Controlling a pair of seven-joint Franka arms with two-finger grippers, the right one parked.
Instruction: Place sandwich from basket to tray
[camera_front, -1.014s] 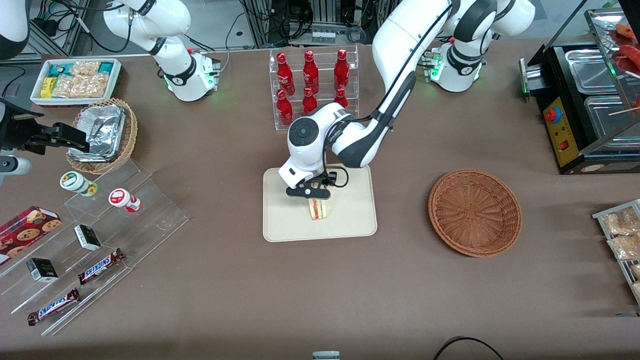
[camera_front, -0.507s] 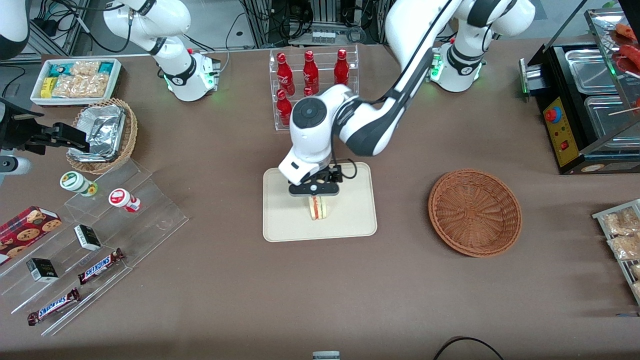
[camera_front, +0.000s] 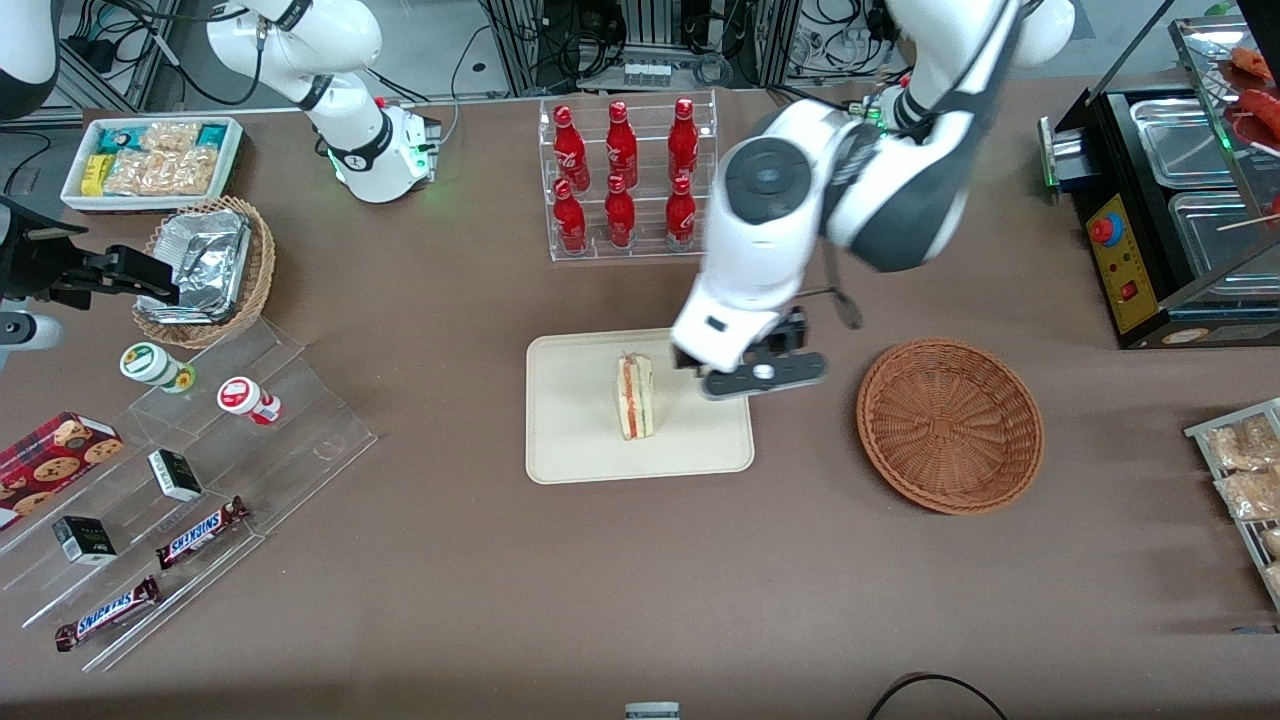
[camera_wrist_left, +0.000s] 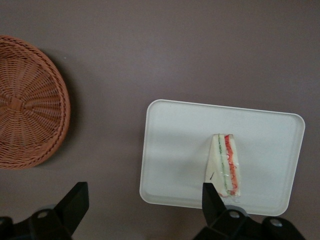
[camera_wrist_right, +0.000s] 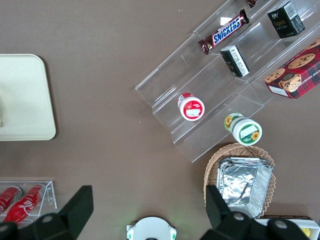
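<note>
The sandwich (camera_front: 635, 396), a pale wedge with red and green filling, stands on its edge on the cream tray (camera_front: 570, 440); the wrist view shows the sandwich (camera_wrist_left: 226, 165) on the tray (camera_wrist_left: 175, 150) too. My gripper (camera_front: 762, 374) hangs raised over the tray's edge on the basket's side, open and holding nothing; in the wrist view the gripper (camera_wrist_left: 145, 200) has its black fingertips (camera_wrist_left: 210, 196) wide apart. The reddish-brown woven basket (camera_front: 948, 424) sits beside the tray toward the working arm's end, with nothing in it. The basket (camera_wrist_left: 27, 102) also shows in the wrist view.
A clear rack of red bottles (camera_front: 625, 170) stands farther from the front camera than the tray. A black warmer with steel pans (camera_front: 1170, 210) is at the working arm's end. A clear stepped shelf with snacks (camera_front: 180, 470) and a tan foil-filled basket (camera_front: 205, 265) lie toward the parked arm's end.
My gripper let go of the sandwich, rose and swung away toward the basket. The sandwich stays standing on the tray.
</note>
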